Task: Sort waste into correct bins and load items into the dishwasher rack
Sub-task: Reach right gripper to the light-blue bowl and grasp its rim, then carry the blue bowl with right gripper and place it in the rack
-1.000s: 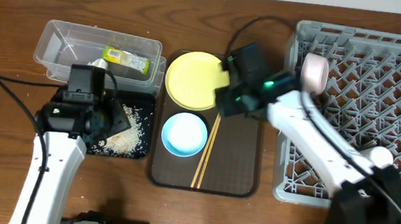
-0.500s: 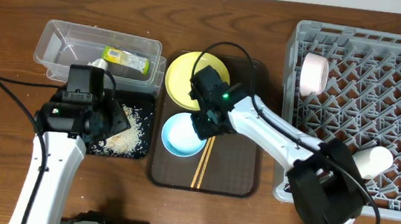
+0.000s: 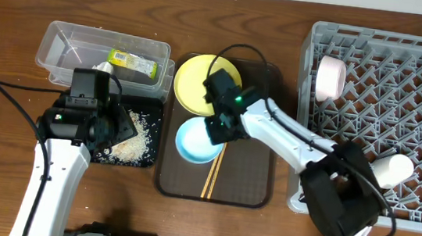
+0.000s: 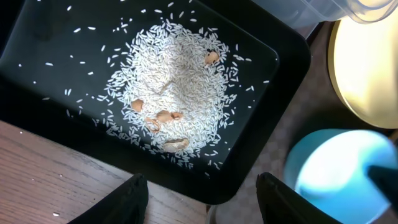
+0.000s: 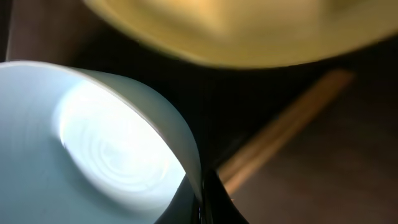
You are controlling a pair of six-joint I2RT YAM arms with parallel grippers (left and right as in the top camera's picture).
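Right wrist, pale blue bowl (image 5: pixel 93 143) rim pinched btwn R jaws, L jaws apart

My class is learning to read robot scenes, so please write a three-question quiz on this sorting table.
1. True or false: the right gripper is shut on the rim of the pale blue bowl.
2. The rice lies in: A yellow plate; B black tray; C dishwasher rack.
3. Which bin holds the snack wrapper?
Key: 1 true; 2 B; 3 the clear tub.
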